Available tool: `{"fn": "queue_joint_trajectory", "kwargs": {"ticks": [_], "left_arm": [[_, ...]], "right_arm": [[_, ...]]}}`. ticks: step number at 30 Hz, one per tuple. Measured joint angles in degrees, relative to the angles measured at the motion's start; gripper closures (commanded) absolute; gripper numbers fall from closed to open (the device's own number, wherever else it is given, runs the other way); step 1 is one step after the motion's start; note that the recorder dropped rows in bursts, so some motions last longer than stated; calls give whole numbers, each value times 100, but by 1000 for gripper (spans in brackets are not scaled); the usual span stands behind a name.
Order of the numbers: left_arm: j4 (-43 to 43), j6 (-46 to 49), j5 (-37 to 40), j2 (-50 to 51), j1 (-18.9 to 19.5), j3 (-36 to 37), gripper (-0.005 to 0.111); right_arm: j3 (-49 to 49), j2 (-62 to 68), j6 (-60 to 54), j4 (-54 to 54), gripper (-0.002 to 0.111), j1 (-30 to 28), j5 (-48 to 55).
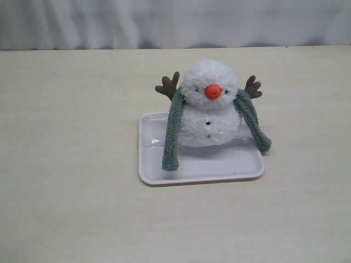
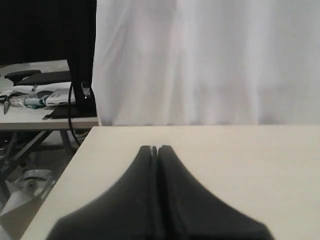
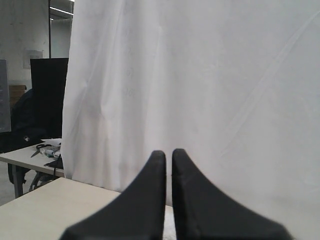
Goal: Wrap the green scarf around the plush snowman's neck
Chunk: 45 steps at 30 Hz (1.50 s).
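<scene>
Scarf [image 1: 173,131] drapes the snowman's neck [image 1: 211,107], probably passing behind, out of sight. Ends hang uncrossed onto the tray [image 1: 219,171], one per side for you to grab. Left gripper [image 2: 156,149] and right gripper [image 3: 169,154] are clenched empty, parked clear.

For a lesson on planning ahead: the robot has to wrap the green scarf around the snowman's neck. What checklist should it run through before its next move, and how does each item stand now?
1. Snowman upright on the tray: ok.
2. Scarf draped behind the snowman, one end hanging down each side: ok.
3. Scarf ends crossed in front: not ok, they hang apart.
4. Left claw open for a grasp: not ok, shut.
5. Right claw open for a grasp: not ok, shut.
6. Claws close to the scarf ends: not ok, neither shows in the exterior view, and neither wrist view shows the scarf.
</scene>
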Motion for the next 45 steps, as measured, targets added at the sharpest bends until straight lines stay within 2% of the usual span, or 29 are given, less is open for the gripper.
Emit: {"fn": "queue_joint_trajectory", "kwargs": {"ticks": [3,9,18,21,24,25,32,45], "left_arm": [[-250,624,379,0,0,0,107],[-250,824,966,0,0,0,107],[-182,301,1030,0,0,0,107],[136,302,1030,0,-219,0,107],[-726,302,1030,0,-335,0,107],[-766,302,1030,0,-344,0,107],[-425,302,1030,0,-358,0,107],[-399,302,1030,0,-358,0,107]], "right_arm": [[0,0,0,0,104,0,0],[0,0,0,0,104,0,0],[0,0,0,0,104,0,0],[0,0,0,0,104,0,0],[0,0,0,0,104,0,4],[0,0,0,0,104,0,4],[0,0,0,0,104,0,4],[0,0,0,0,104,0,4]]}}
